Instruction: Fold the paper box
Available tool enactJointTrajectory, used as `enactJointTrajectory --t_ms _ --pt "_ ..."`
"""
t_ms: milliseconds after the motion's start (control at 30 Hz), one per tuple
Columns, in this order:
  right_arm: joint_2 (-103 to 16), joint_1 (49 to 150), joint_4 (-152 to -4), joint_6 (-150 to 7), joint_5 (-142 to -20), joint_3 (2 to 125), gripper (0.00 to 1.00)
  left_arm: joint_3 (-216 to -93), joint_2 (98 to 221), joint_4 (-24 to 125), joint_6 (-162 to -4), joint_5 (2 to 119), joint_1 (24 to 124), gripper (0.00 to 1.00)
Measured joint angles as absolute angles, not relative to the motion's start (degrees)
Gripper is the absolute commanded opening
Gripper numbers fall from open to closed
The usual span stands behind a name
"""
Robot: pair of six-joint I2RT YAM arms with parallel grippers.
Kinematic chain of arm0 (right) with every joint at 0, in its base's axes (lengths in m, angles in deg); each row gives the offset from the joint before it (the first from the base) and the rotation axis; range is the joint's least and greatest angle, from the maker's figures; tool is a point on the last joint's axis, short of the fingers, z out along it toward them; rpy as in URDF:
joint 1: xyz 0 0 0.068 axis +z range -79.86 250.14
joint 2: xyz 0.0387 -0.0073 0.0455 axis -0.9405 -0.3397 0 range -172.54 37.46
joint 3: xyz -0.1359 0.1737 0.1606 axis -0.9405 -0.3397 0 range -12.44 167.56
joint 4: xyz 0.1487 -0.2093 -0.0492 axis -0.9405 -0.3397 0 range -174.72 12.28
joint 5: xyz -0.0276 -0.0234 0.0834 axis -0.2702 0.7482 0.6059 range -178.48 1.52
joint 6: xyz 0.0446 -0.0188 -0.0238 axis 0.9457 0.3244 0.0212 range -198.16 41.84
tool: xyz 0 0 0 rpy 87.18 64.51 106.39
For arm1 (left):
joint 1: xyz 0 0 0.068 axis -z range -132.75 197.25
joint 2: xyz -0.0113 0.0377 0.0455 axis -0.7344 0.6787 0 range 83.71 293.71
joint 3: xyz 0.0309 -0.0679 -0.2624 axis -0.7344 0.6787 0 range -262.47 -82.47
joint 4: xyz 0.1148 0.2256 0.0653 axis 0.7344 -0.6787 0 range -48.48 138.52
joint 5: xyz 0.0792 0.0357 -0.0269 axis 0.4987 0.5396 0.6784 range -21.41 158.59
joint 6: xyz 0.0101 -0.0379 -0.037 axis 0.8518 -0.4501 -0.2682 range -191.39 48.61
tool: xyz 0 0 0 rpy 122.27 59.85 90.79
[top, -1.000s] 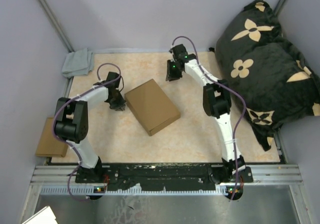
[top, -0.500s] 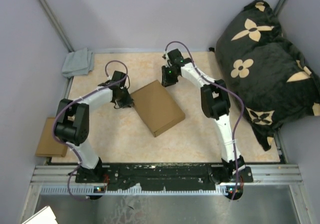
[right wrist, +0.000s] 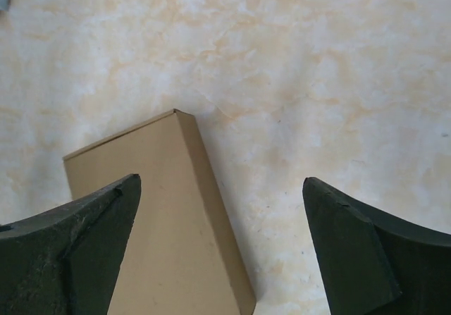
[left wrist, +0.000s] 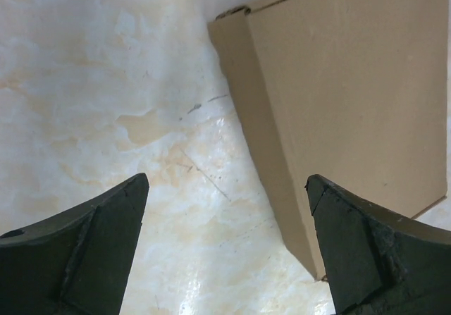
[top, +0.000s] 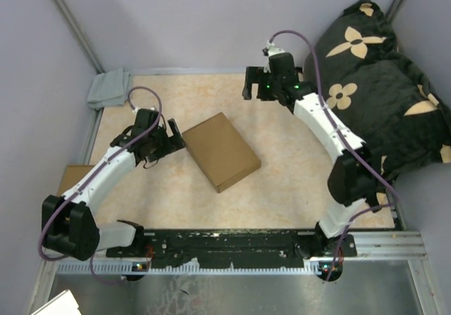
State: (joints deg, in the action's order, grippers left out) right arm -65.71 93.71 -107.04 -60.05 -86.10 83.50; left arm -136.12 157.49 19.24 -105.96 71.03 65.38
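The paper box (top: 222, 151) lies closed and flat on the marbled table, a plain brown slab turned at an angle. My left gripper (top: 174, 132) stands open just off the box's left corner, touching nothing. In the left wrist view the box (left wrist: 352, 96) fills the upper right, with its side wall running down toward the right finger, and the left gripper (left wrist: 227, 180) holds only bare table between its fingers. My right gripper (top: 252, 93) hangs open above the back of the table, apart from the box. The right wrist view shows the box (right wrist: 162, 223) below the open right gripper (right wrist: 220, 180).
A grey folded cloth (top: 109, 88) lies at the back left corner. A small brown cardboard scrap (top: 69, 177) sits off the table's left edge, partly behind my left arm. A black pillow with tan flowers (top: 373, 82) fills the right side, close to my right arm.
Both grippers have opened wide and drawn away from the box: the left rose, the right rose toward the back right. The box stays where it was half a second ago.
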Motion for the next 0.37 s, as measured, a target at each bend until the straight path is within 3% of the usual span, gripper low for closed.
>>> enactJointTrajectory --t_ms 167,367 --pt "-53.74 93.76 -104.68 -59.81 -88.64 72.9 0.99 -133.26 155.59 18.74 -105.13 70.05 65.38 1.0" --pt "-48.64 93.76 -103.24 -58.19 -86.17 56.4 0.99 -132.43 153.93 18.43 -104.6 69.52 65.38 1.0"
